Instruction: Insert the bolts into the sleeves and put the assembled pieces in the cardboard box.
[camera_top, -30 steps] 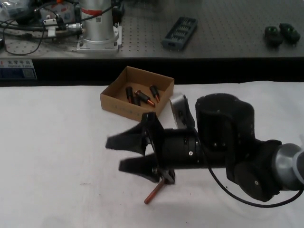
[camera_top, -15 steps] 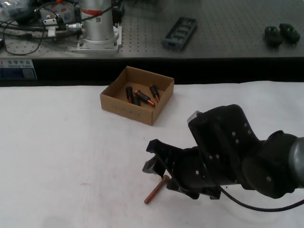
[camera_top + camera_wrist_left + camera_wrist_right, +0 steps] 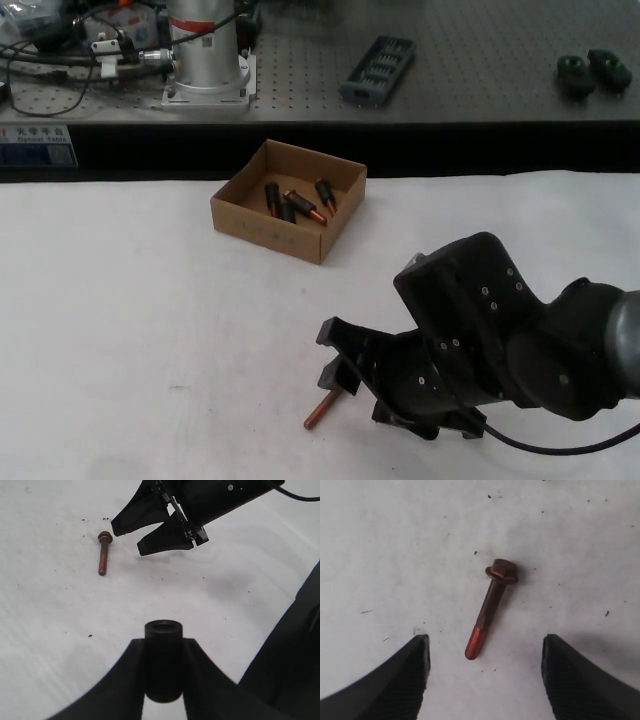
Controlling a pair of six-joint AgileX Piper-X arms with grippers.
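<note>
- Right jaws stand wide apart, low over the desk (image 3: 120, 330), with the bolt (image 3: 492, 607) lying flat just ahead of the gap, untouched.
- Left jaws are clamped on the sleeve (image 3: 163, 667), gripping it by its sides with the open bore facing the bolt.
- From the high view, the bolt's head end points to about 1 o'clock. The box (image 3: 262, 228), with finished pieces (image 3: 300, 205) inside, sits at 11 o'clock from it, well apart.
- Bolt looks like light, stiff metal with a smooth round shank, so it would likely roll or slip under a skewed pinch.
- Best hold, I judge, is across the plain shank just below the head, leaving the threaded end free for the sleeve.
- Sleeve seems rigid, so a firm squeeze should do no harm.
</note>
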